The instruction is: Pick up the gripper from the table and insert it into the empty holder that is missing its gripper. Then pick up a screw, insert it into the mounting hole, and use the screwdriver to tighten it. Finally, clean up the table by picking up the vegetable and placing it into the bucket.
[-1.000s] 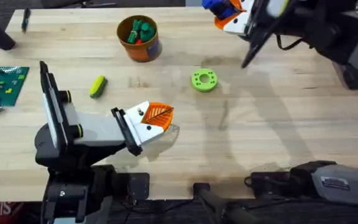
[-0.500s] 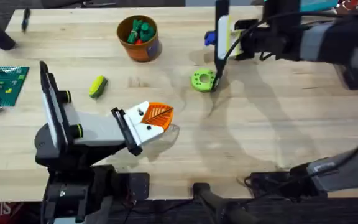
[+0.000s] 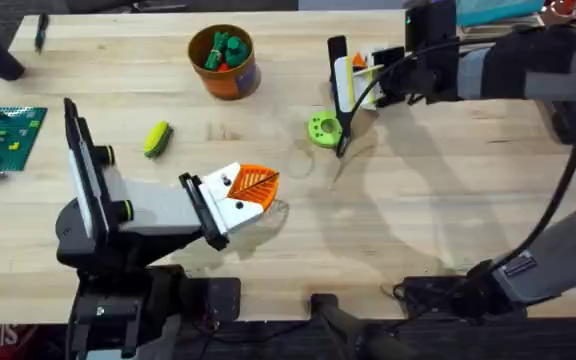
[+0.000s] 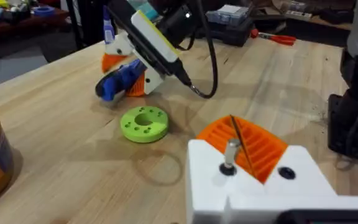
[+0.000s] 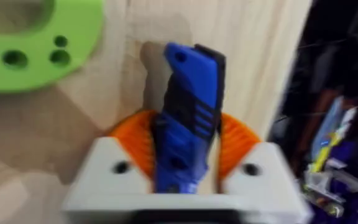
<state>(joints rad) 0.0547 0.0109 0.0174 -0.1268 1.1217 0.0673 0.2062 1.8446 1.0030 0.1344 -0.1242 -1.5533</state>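
My left gripper (image 3: 258, 186) rests low over the table's middle front, its two orange ribbed pads (image 4: 263, 146) pressed together with nothing between them. They sit in the white holder (image 4: 253, 186), where a small metal screw (image 4: 230, 153) stands upright in a hole. My right gripper (image 3: 354, 70) reaches in from the far right, shut on the blue screwdriver (image 5: 188, 118), beside the green ring (image 3: 325, 128). The left wrist view shows that gripper (image 4: 131, 65) and the screwdriver (image 4: 118, 83) low over the table behind the ring (image 4: 144, 122). The yellow-green vegetable (image 3: 157, 138) lies left of centre. The orange bucket (image 3: 224, 62) stands at the back.
A green brick plate (image 3: 0, 135) with small pieces lies at the left edge. A black marker (image 3: 41, 31) lies in the far left corner. The right arm's cable (image 4: 211, 62) loops over the table near the ring. Tools and boxes lie beyond the table's far right.
The right arm has swung from the far right corner down and left to the green ring, carrying the blue screwdriver. The left arm has not moved.
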